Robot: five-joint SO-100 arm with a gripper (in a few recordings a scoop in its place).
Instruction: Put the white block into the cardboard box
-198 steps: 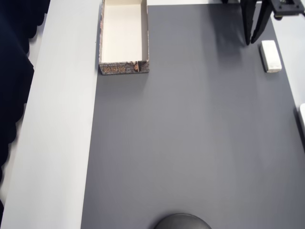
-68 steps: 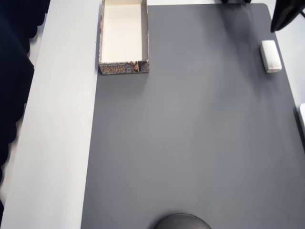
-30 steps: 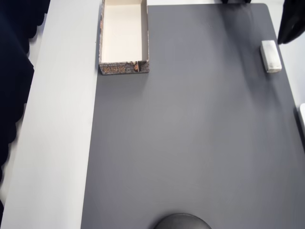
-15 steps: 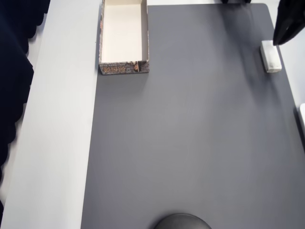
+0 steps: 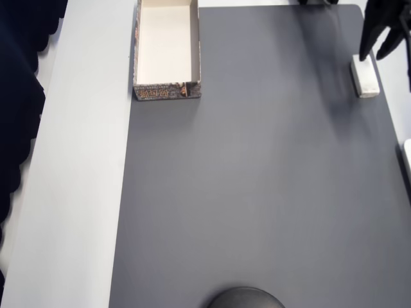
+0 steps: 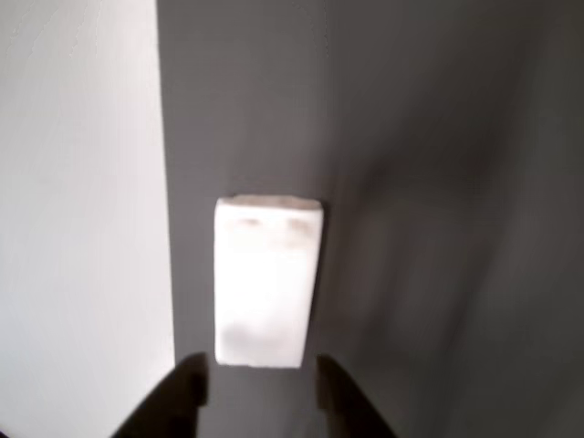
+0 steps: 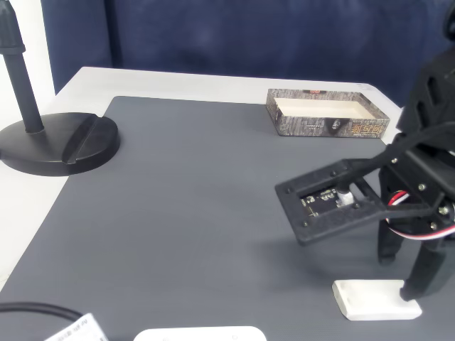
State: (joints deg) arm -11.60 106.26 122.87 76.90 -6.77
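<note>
Now the gripper (image 5: 379, 56) has come down from the far right corner of the overhead view, where a second ago it hung clear of the mat, and its two dark fingertips sit at the far end of the white block (image 5: 365, 76), parted by about the block's width with nothing between them. In the wrist view the gripper (image 6: 260, 388) straddles the near short edge of the white block (image 6: 266, 281), one tip just outside each corner, so the jaws are open and holding nothing. I judge this to be the end of the approach: the fingers seem lined up to slide along the long sides and close, though the grasp is not yet made. The block has kept its place near the right edge of the grey mat (image 5: 257, 192), close to where the mat meets the pale table (image 5: 83, 192). It is a smooth, matte white bar with rounded edges, lying flat; it looks rigid and somewhat slippery, so a square pinch seems wise. The cardboard box (image 5: 167, 51) stands well apart at the far left of the mat, a shallow long tray, cream inside, mottled brown and grey outside, and empty. In the fixed view the white block (image 7: 375, 299) lies flat beside the arm.
</note>
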